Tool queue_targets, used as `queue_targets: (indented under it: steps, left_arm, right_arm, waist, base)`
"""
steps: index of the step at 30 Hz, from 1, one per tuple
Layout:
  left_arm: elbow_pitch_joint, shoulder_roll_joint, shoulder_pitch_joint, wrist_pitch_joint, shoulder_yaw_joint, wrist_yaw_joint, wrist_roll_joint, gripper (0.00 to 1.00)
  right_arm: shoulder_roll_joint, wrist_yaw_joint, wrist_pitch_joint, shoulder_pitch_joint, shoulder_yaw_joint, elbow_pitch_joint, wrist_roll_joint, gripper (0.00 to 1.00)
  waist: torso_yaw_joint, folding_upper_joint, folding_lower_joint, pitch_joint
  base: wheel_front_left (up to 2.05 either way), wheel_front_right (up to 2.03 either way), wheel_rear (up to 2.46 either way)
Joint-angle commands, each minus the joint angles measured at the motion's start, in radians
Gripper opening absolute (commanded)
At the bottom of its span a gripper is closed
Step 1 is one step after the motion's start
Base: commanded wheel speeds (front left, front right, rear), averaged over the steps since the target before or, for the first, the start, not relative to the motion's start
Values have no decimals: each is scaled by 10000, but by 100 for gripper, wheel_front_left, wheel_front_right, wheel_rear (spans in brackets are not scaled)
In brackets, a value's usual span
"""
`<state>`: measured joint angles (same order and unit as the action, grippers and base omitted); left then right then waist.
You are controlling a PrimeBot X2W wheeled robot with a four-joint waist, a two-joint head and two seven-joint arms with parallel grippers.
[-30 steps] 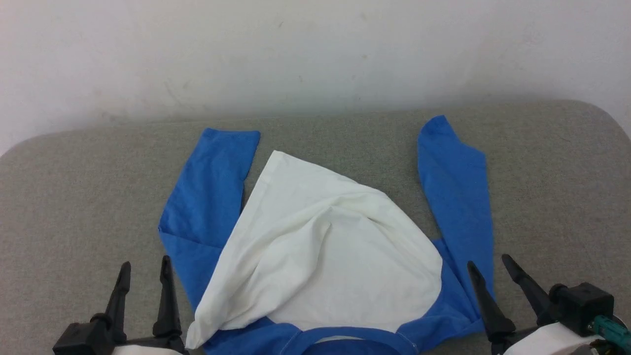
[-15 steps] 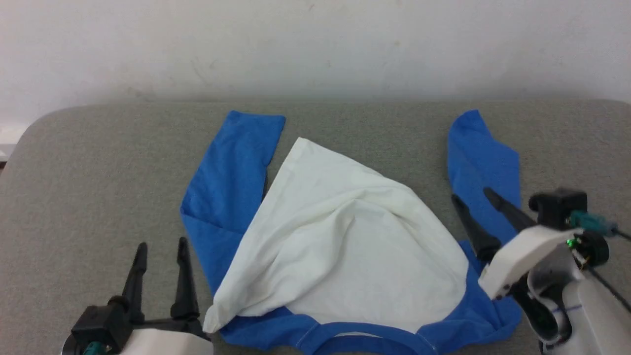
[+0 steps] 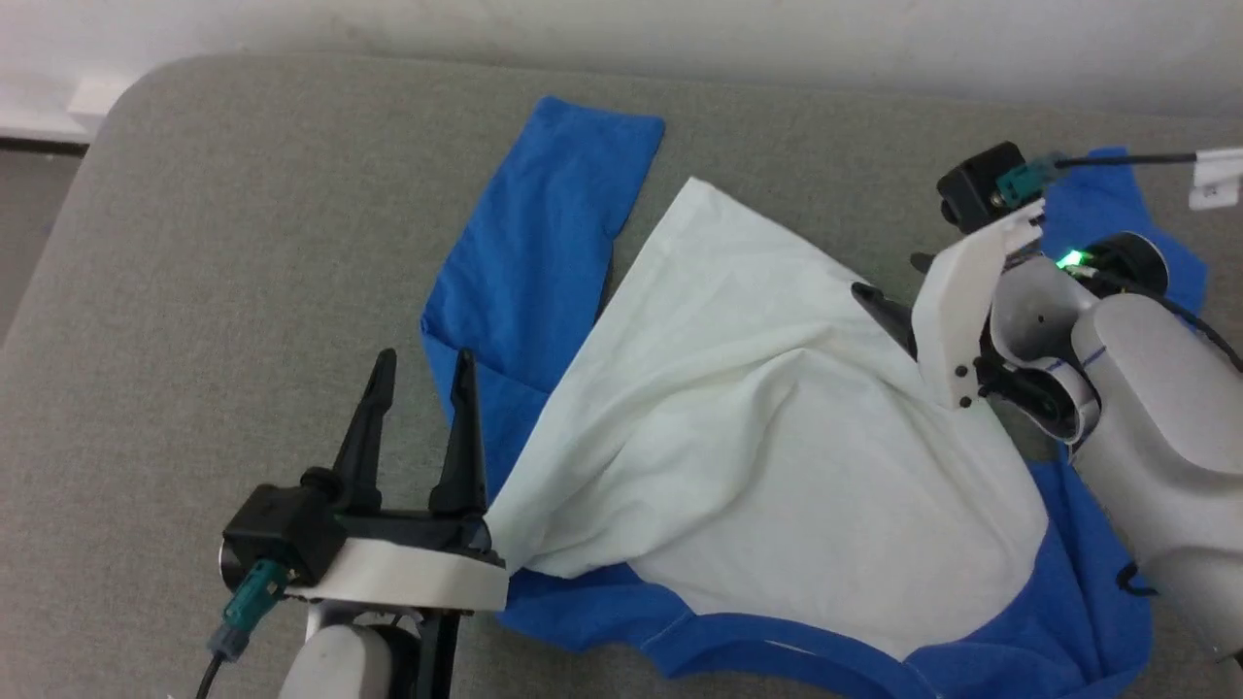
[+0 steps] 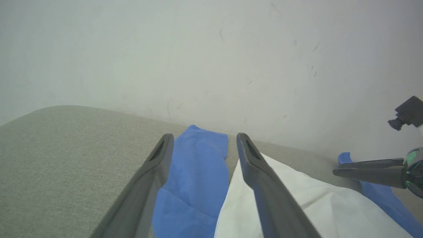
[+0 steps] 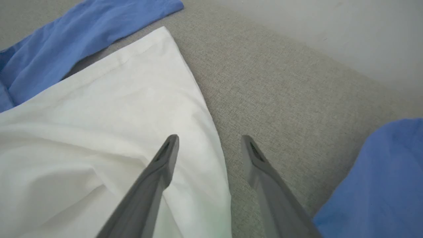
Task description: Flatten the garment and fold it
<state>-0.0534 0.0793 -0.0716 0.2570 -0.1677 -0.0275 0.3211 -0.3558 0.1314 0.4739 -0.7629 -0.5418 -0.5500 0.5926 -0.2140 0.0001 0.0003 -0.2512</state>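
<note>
Grey woven padding covers the surface (image 3: pixel 194 291) before us, and the garment (image 3: pixel 777 505) lies rumpled on it, from the centre of our head view down to 5 o'clock. Nearest to us, at 6 o'clock, its blue collar (image 3: pixel 738 646) curves along the bottom edge. At 8 o'clock we see the left gripper (image 3: pixel 425 357), its two dark fingers spread wide, holding nothing and pointing to 12 o'clock. Its base sits just beside the near corner of the white body (image 3: pixel 738 388); we cannot tell whether they touch. That white cloth is bunched into a rough triangle with a raised crease through its middle and a point reaching toward 12 o'clock. At 2 o'clock the right gripper (image 3: pixel 889 275) hangs at the cloth's far edge, fingers wide apart and empty. In its wrist view one finger is over white cloth, the other over bare grey. One blue sleeve (image 3: pixel 544 243) lies flat from 9 toward 11 o'clock. The other blue sleeve (image 3: pixel 1117 204) shows at 2 o'clock behind the right arm. Farthest away, a pale wall (image 3: pixel 680 29) runs across 12 o'clock
</note>
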Motion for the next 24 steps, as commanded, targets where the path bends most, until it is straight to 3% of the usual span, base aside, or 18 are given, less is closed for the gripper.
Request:
queue_targets:
  steps: [1,9,12,14,17,24]
  left_arm:
    - [55,-97,-253,46,11,106,-72,100]
    - [274,-269,-665,47,145,426,-228,100]
    - [314,-281,-741,47,235,473,-269,100]
    - [301,-285,-738,47,304,447,-262,100]
    - [270,-287,-704,47,373,373,-231,100]
    - [303,-289,-725,47,330,355,-237,100]
  right_arm:
    - [-71,-7,155,-360,-374,-208,193,100]
    - [-256,-7,1339,-1658,-2505,-1422,1386,100]
    - [-347,-7,2175,-1746,-3219,-1708,1868,0]
    - [-423,-7,2279,-1876,-3596,-1610,2032,0]
    - [-571,-7,1127,-2362,-3583,-1456,1992,0]
    - [-937,-7,-1929,-3323,-1741,-3598,1458,0]
  waist:
    - [-766,-1,-3,-1008]
    - [-993,-1,-3,-1559]
    - [-985,-1,-3,-1570]
    - [-898,-1,-3,-1556]
    - [-666,-1,-3,-1545]
    - [-252,-1,-3,-1450]
  base:
    - [0,0,0]
    - [0,0,0]
    - [0,0,0]
    - [0,0,0]
    - [0,0,0]
    - [0,0,0]
